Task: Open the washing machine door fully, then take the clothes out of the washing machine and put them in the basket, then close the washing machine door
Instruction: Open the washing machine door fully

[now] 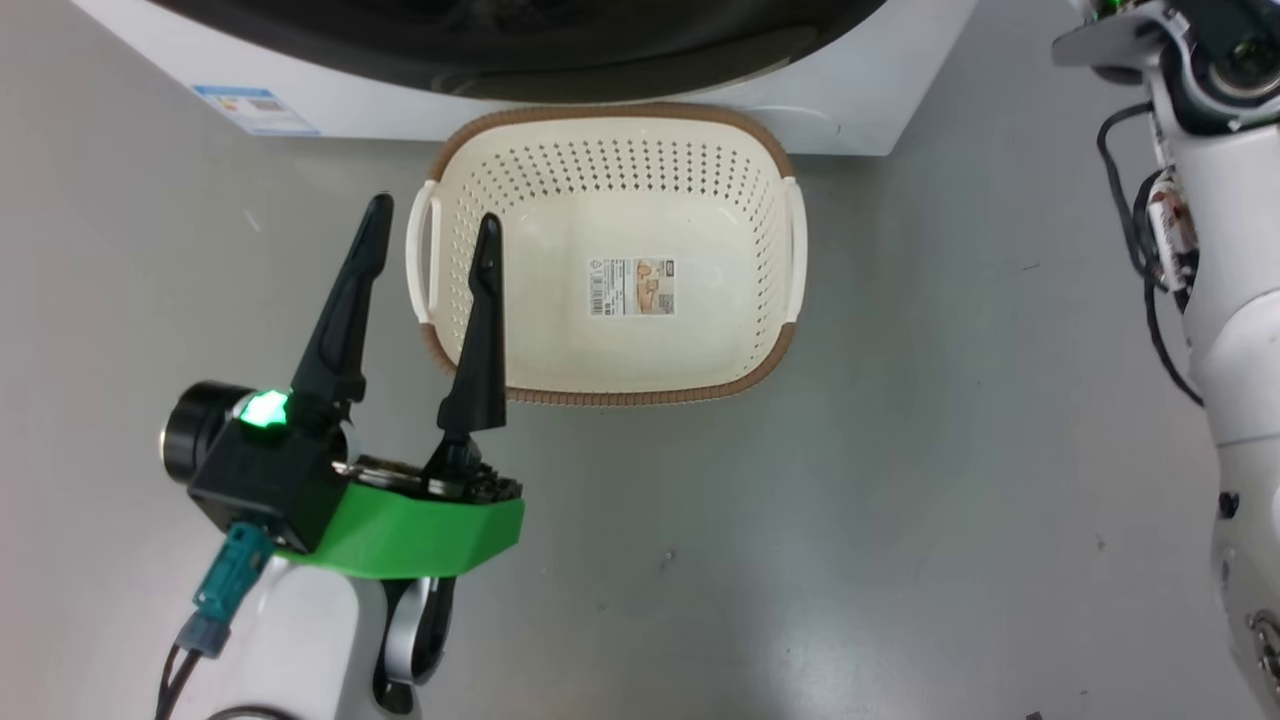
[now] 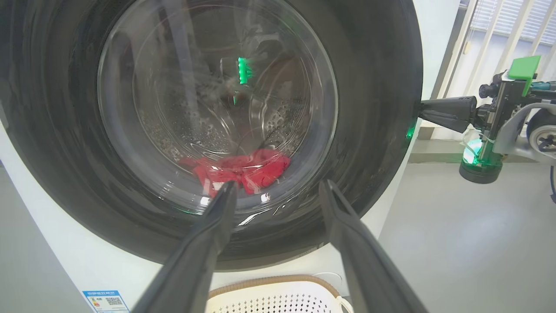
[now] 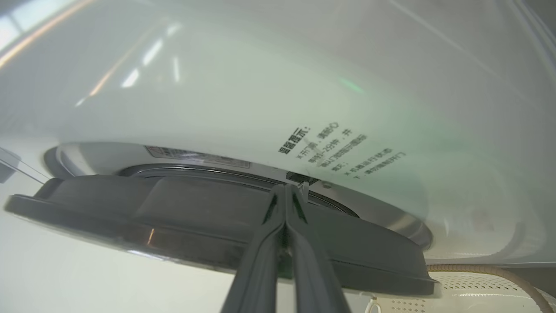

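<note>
While the left pincer [image 1: 435,210] hung with its two dark fingers spread wide and gripping nothing, we logged the basket [image 1: 620,112] just ahead of its tips on the grey floor [image 1: 900,500], with a paper label [image 1: 632,287] on its bottom. One finger crossed the basket's rim in the head view; we could not tell if they touched. Further ahead of those tips stood the washing machine [image 1: 880,110], white, with a blue label [image 1: 255,108] low on its front. The black rim of the washing machine door [image 1: 600,60] ran along the top edge.

Looking along the left pincer [image 2: 278,183], we had the door straight ahead and well clear of the tips. Its glass bowl [image 2: 208,87] was centred. The clothes [image 2: 243,167], a red heap, lay behind the glass low in the drum, just past one fingertip. The basket rim [image 2: 278,280] showed beneath the fingers.

Off to that pincer's right, the right pincer [image 2: 423,114] came in sideways, its tip at the door's outer rim. In its own view the right pincer [image 3: 285,189] had both fingers pressed flat together, holding nothing. Its tips sat at the seam between the door edge [image 3: 195,208] and the white front, just under some printed text [image 3: 339,152]. Whether the door had come off the front, we could not tell.
</note>
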Robot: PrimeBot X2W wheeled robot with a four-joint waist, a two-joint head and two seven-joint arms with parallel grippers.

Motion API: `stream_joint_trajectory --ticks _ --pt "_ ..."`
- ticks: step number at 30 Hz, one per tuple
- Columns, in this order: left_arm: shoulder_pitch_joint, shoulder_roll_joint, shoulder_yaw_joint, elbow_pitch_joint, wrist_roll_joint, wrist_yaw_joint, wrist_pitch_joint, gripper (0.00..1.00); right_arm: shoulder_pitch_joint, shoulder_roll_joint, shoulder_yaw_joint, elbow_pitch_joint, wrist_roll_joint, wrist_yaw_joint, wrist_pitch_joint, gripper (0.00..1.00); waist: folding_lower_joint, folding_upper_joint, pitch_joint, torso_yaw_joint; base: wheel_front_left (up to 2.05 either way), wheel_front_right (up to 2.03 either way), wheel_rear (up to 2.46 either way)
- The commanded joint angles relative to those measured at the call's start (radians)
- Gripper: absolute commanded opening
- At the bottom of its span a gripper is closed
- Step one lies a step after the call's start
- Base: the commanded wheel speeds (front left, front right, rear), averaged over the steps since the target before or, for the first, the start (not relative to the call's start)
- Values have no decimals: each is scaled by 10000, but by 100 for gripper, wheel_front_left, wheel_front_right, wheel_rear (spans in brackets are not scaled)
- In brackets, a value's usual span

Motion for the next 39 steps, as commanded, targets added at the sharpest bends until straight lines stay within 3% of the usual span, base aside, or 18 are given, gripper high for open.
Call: stream_joint_trajectory --ticks 1,13,39 --pt "-205 169 255 -305 -76 39 -49 100 -305 140 87 -214 -38 6 76 0 0 0 108 97 0 0 0" --pt "-305 168 235 -235 -137 85 -49 100 -987 134 73 370 67 6 896 0 0 0 254 323 0 0 0" --pt "-156 168 396 20 20 -69 -49 100 -443 395 471 677 386 6 2697 0 0 0 -246 -5 0 0 0"
